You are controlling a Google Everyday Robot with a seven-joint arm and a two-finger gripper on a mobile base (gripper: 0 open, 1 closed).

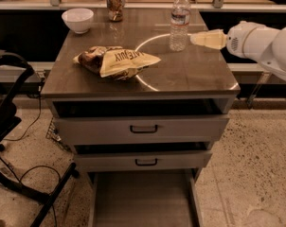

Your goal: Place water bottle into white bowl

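Camera view: water bottle (pixel 180 20) upright on the far right part of the tabletop (pixel 195 74), clear ribbed plastic, white cap, paper label band high on the body, contents not discernible. White bowl (pixel 77 20) at the far left corner, well apart from the bottle, round, smooth and plain, on a narrow foot, interior showing only white. Patterned drink can (pixel 115 4) upright at the far edge, between bowl and bottle, nearer the bowl. Crinkled snack bag (pixel 117 62) flat on the near left of the top, brown and yellow foil. Tabletop smooth, grey-brown, glossy, with a bright ring of reflected light around the bottle's base. Below, three grey drawers, the upper (pixel 143 129) two each with a dark bar handle, interiors hidden in shadow, the lowest pulled open, interior empty. Gripper (pixel 200 38) reaching in from the right, cream-coloured and tapered, on a rounded white arm (pixel 261 44), tip just beside the bottle's right side at mid-height; open or closed: cannot tell. Speckled stone floor (pixel 256 174) beneath.
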